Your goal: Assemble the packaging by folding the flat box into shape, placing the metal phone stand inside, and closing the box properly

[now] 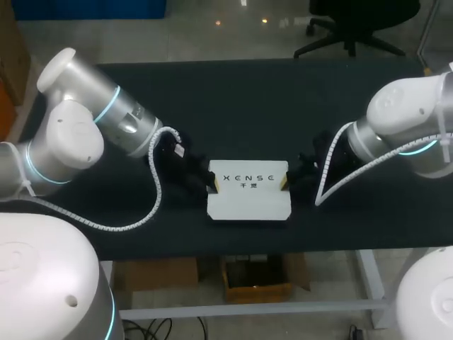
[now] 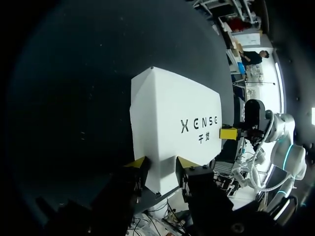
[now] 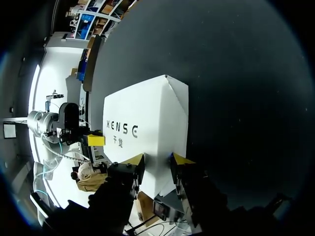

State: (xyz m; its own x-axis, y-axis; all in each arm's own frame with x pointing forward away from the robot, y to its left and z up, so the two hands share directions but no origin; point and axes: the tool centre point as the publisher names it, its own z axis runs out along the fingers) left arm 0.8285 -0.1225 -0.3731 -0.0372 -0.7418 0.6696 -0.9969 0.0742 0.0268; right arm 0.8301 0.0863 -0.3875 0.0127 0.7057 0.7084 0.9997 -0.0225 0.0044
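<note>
As left gripper (image 2: 163, 163) and right gripper (image 3: 158, 159) each clamp a box (image 1: 248, 198) end, they should push inward evenly together.

You have the white box (image 1: 248, 193), dark lettering on top, folded into shape, lying flat between the grippers on the table (image 1: 248, 106).

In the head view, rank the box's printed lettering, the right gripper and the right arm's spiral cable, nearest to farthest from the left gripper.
1. Printed lettering, on top of the white box, just beside the left gripper.
2. Right gripper, at the box's opposite end.
3. Spiral cable, past the right gripper, farthest right.
</note>
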